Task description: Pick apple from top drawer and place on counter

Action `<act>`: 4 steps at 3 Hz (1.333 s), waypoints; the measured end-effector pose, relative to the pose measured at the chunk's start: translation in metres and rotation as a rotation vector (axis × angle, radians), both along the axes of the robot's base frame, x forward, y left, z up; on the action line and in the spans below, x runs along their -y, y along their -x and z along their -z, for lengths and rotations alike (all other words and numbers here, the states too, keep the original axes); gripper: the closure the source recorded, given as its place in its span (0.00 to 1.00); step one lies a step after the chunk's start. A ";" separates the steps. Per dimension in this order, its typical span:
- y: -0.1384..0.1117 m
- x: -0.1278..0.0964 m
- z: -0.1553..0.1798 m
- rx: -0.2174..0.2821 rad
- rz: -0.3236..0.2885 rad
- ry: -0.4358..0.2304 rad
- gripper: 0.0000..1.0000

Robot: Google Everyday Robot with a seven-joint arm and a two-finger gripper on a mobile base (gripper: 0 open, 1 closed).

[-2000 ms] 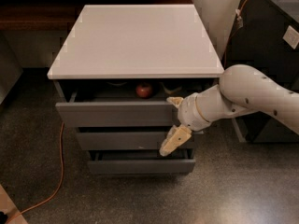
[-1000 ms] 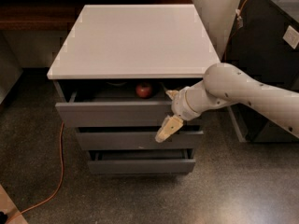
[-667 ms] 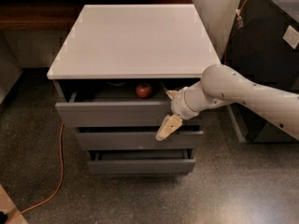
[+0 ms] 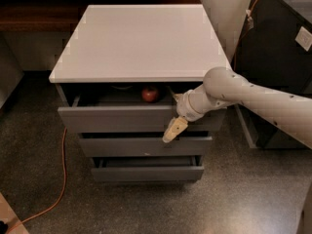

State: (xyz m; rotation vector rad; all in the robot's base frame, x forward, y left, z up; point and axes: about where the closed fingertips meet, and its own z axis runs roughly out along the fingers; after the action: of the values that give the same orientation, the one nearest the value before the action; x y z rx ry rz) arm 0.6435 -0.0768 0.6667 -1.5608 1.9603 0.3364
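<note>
Arm (image 4: pixel 253 99) extended from right, hand (image 4: pixel 174 129) seemingly angled downward

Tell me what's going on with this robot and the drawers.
The robot arm is going for the front edge of the open top drawer, where the apple sits. Its claw hangs in front of the drawer's face, lower than the apple and to its right, not touching it. The apple is not yet picked; the white counter above is its destination.
</note>
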 end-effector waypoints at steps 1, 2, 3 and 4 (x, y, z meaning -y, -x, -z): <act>-0.011 0.001 0.005 -0.013 0.004 0.009 0.18; 0.000 0.000 0.003 -0.027 0.012 -0.006 0.41; 0.018 -0.001 0.000 -0.042 0.011 -0.020 0.65; 0.019 -0.001 -0.001 -0.043 0.010 -0.021 0.88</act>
State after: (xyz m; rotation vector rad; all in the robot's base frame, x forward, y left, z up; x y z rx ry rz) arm 0.6242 -0.0755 0.6673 -1.5413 1.9905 0.3886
